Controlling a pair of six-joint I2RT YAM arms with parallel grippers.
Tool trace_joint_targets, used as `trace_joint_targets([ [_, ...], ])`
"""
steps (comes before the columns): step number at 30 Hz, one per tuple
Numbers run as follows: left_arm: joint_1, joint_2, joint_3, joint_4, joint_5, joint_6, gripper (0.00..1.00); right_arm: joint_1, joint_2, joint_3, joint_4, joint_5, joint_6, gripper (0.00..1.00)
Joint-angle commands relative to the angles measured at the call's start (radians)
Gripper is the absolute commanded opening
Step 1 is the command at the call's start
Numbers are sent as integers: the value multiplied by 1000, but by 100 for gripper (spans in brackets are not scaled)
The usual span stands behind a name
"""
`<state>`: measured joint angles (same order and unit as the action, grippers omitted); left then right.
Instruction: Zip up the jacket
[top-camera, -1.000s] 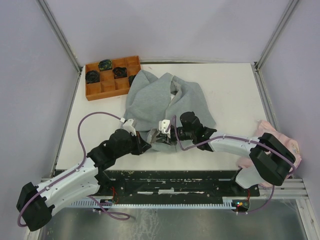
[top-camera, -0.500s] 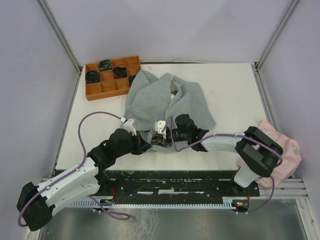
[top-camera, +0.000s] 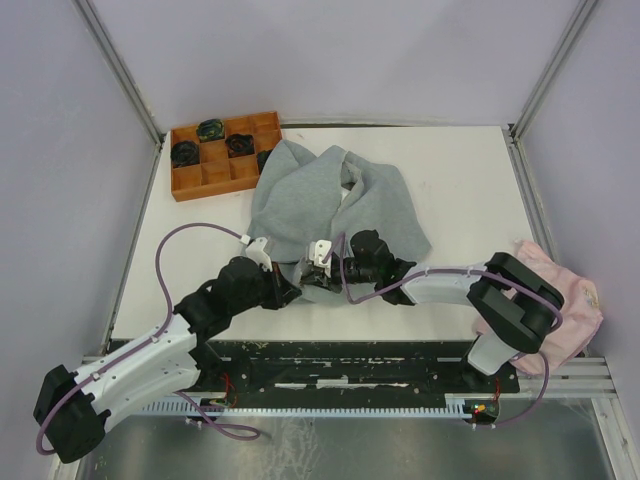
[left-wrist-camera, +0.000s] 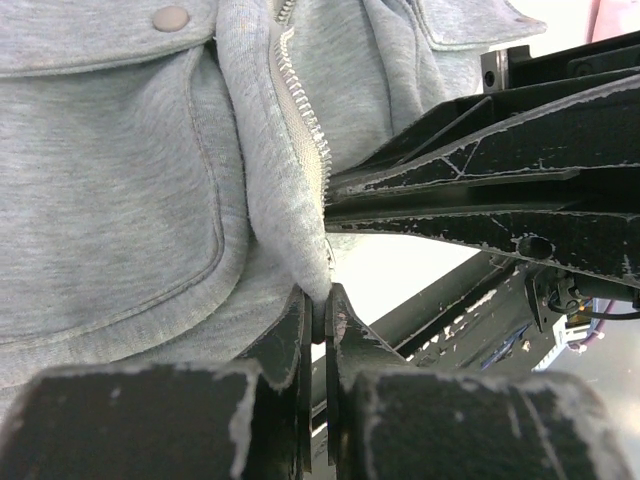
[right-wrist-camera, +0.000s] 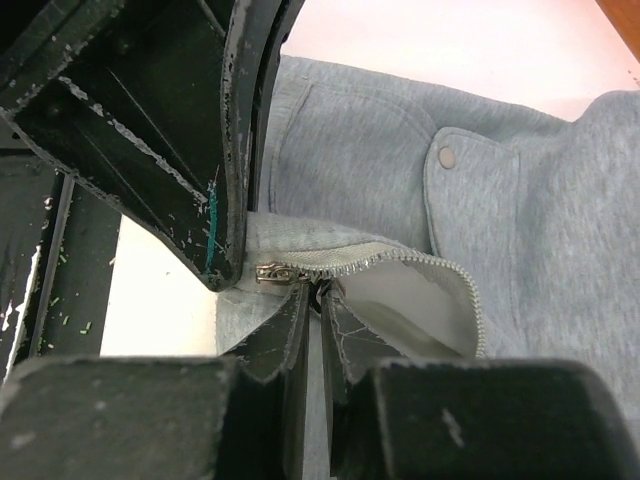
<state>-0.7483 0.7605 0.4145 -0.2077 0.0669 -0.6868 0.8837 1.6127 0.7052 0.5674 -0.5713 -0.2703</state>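
The light grey jacket (top-camera: 330, 200) lies in the middle of the table with its front partly open. My left gripper (top-camera: 290, 291) is shut on the jacket's bottom hem (left-wrist-camera: 318, 285), right below the zipper teeth (left-wrist-camera: 298, 110). My right gripper (top-camera: 322, 272) is next to it and its fingers (left-wrist-camera: 480, 190) cross the left wrist view. In the right wrist view its jaws (right-wrist-camera: 320, 300) are closed at the metal zipper slider (right-wrist-camera: 270, 271), apparently on the pull tab. The white lining (right-wrist-camera: 400, 300) shows beside the open teeth. A pocket snap (right-wrist-camera: 447, 157) shows on the jacket.
An orange compartment tray (top-camera: 190, 182) holding dark objects stands at the back left, touching the jacket's hood. A pale pink cloth (top-camera: 575, 300) lies at the right edge behind my right arm's base. Metal frame posts stand at both sides.
My right arm has slid left, bringing its gripper closer to the left gripper at the jacket's hem. The left arm has stayed in place.
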Motion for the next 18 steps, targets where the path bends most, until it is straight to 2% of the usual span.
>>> trace_joint_targets([
  [1, -6, 1, 55, -19, 2, 44, 3, 3, -56, 5, 55, 50, -13, 14],
  [12, -6, -1, 55, 24, 39, 34, 3, 3, -12, 23, 91, 15, 23, 15],
  [13, -6, -2, 55, 24, 41, 32, 3, 3, -6, 21, 103, 13, 29, 14],
  [16, -6, -7, 58, 17, 41, 27, 3, 3, 4, 16, 109, 58, 13, 1],
  [18, -7, -17, 61, 0, 35, 17, 3, 3, -2, 2, 107, 139, -24, 0],
])
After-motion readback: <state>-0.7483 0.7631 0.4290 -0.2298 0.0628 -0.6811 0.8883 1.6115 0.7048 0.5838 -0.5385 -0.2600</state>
